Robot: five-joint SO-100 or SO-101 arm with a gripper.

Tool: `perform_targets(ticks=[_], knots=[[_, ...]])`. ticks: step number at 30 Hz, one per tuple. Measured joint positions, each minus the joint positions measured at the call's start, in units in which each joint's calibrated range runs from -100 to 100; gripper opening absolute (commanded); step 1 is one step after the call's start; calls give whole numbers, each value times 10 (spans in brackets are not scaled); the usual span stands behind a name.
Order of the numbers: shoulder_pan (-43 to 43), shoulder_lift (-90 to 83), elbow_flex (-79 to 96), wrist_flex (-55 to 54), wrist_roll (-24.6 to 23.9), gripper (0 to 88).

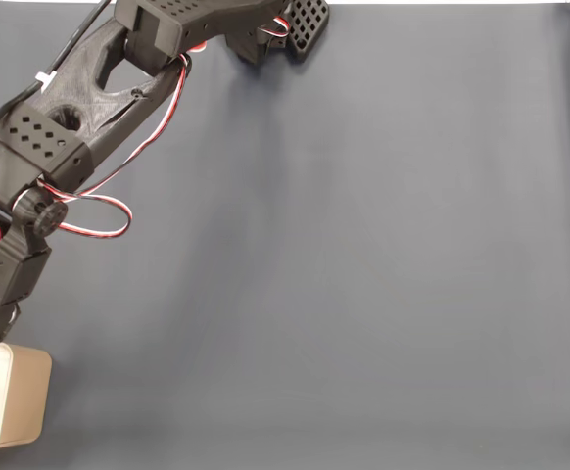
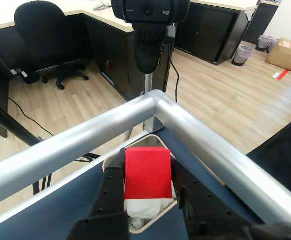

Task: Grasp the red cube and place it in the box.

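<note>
One "logi" webcam above red cube.

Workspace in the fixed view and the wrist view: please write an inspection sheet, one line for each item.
Surface: dark blue-grey mat, flat.
Red cube: held between the gripper fingers, above the box in the wrist view.
Box: at the lower left corner of the fixed view, white inside, partly under the arm.
Clutter: nothing seen on the mat.
Gripper: shut on the red cube.
Cables: red, white and black wires loop beside the arm.
Surroundings: silver frame tubes, webcam, office chair, wooden floor, waste bin, cardboard carton.
</note>
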Motion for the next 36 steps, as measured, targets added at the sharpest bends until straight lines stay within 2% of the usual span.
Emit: perform_targets(ticks=[4,6,11,14,25,36], knots=[[-1,1,0,-2,0,3],[-3,1,0,-2,0,38],[-3,1,0,-9,0,301],[-3,1,0,-9,0,354],[-3,1,0,-9,4,397],[-3,1,0,-17,4,394]])
